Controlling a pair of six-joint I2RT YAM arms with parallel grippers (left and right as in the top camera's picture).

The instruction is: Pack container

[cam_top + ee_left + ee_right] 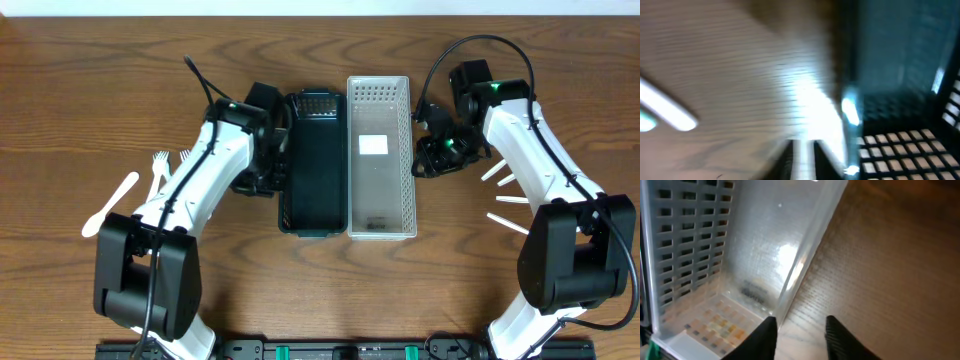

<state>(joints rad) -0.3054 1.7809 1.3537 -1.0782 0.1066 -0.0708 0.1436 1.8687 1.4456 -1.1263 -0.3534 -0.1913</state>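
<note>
You're looking at a job that's barely getting going, imo. The dark basket [315, 170] and the clear basket [380, 190] are sitting side by side mid-table [80, 80], walls touching as far as the overhead view shows. Neither is holding any cutlery that you can see. Only a white label [373, 143] is lying on the clear one's floor. Everything that'd go in is lying outside: a spoon [110, 205] and two forks [160, 168] left of the dark basket, and four white pieces [508, 198] right of the clear one. So nothing's packed yet, and prob. all the picking & placing is left.

The right gripper [800, 327] is hanging just outside the clear basket's right wall, near the wall's middle. Its fingers [765, 337] are standing parted w/ bare wood between them, so it's gripping nothing.

The left gripper [268, 160] is sitting close against the dark basket's left side, but you're not getting a full read on it. The left wrist view is badly blurred, and from above the arm is covering the fingers. It's slightly open, but you can't tell if it's holding anything.

Also hard to make out:
- The dark basket's floor is reading near-black from above, so a dark item in there wouldn't be showing.
- The right-side white pieces are too small to call knives vs. sticks.
- There's a bright streak at the left of the left wrist view. It could be a utensil, but you can't say.
</note>
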